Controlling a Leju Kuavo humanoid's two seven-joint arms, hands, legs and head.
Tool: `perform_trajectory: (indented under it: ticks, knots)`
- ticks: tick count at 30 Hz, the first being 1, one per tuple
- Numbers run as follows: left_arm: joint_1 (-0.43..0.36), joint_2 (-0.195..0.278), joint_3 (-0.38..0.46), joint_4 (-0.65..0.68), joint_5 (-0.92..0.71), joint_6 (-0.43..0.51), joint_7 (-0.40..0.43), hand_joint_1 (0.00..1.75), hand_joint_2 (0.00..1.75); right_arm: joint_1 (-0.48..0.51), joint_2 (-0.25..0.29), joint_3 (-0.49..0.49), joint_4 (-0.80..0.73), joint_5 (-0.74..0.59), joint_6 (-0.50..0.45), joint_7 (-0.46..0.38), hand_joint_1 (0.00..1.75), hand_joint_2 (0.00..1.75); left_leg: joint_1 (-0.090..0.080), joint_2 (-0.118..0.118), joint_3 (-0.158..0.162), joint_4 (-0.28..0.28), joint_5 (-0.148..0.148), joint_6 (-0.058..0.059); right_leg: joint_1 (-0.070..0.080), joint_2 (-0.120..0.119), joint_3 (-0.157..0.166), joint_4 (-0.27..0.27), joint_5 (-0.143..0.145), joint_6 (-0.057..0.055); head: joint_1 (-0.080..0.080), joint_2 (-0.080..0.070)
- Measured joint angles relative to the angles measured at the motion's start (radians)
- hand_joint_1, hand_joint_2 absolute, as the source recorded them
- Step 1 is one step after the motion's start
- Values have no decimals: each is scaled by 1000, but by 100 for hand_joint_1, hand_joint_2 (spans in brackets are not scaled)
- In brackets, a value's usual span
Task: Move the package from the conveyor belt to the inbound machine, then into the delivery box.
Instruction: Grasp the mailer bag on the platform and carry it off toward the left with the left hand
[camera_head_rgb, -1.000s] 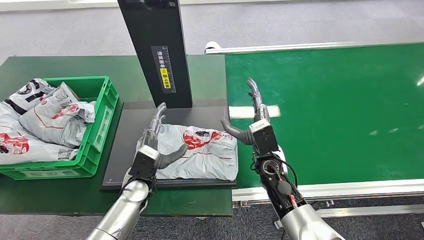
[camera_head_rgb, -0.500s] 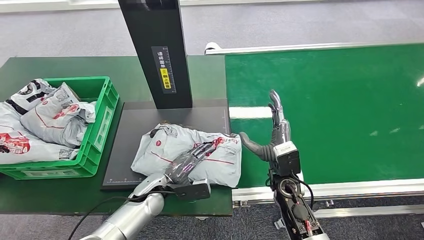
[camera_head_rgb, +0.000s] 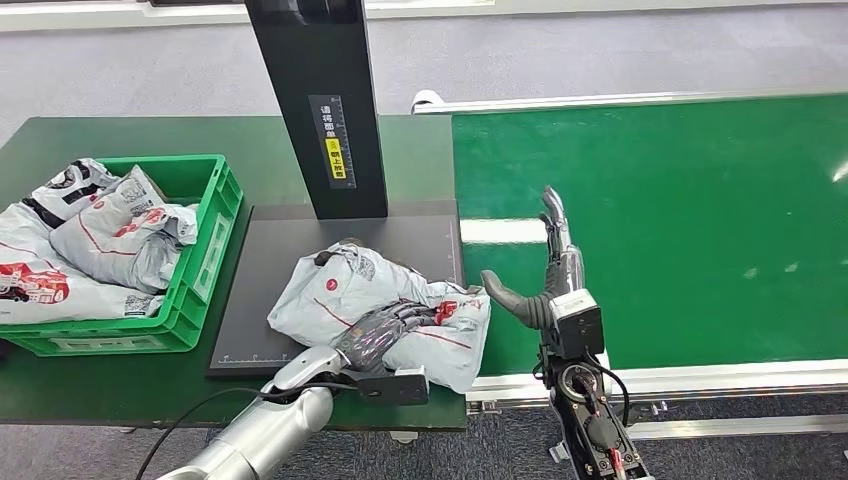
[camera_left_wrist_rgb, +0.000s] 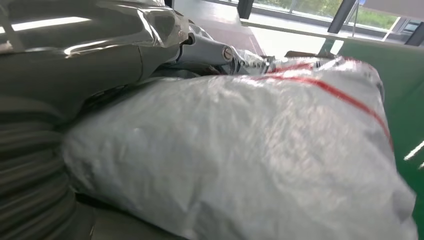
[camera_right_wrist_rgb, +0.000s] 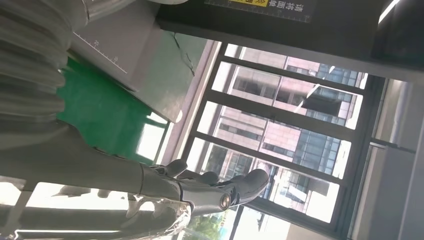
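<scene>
The soft grey-white plastic mailer package with red print (camera_head_rgb: 385, 305) lies crumpled on the flat black platform of the inbound machine (camera_head_rgb: 260, 300), in front of its tall black post (camera_head_rgb: 318, 100). Its right end hangs slightly over the platform edge toward the green conveyor belt (camera_head_rgb: 680, 220).

The left hand (camera_head_rgb: 385, 335) rests on the near side of the package, dark fingers laid over the top. In the left wrist view the bag (camera_left_wrist_rgb: 240, 150) bulges right against the thumb (camera_left_wrist_rgb: 100, 55), so I read this as a grip on the near edge, fingers above and thumb below. How tight it is, I cannot tell.

The right hand (camera_head_rgb: 545, 275) stands upright over the belt just beside the package's right end, apart from it, fingers straight and thumb spread sideways, holding nothing. The right wrist view shows those fingers (camera_right_wrist_rgb: 210, 190) extended against the windows.

Handling judgement: the bag looks light, limp and slick. The film wrinkles and sags, so it will droop from wherever it is pinched and may slide out of a shallow grip. Better to take a bunched fold or the thicker middle than a thin corner. Contents seem soft, probably not fragile.

The green plastic delivery crate (camera_head_rgb: 205, 250) sits just left of the platform, already holding several similar grey bags (camera_head_rgb: 110, 235). Drop-in space looks tight and the pile is high, so the bag could slide off.
</scene>
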Motion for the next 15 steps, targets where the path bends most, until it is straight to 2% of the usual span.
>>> perform_trajectory:
  ticks: [15]
  knots:
    - [-6, -8, 17, -8, -19, -4, -1, 175, 175, 13, 3, -10, -8, 5, 11, 15, 0, 175, 0, -1, 1, 0, 0, 0, 0, 0, 1, 0, 1, 1, 0, 0]
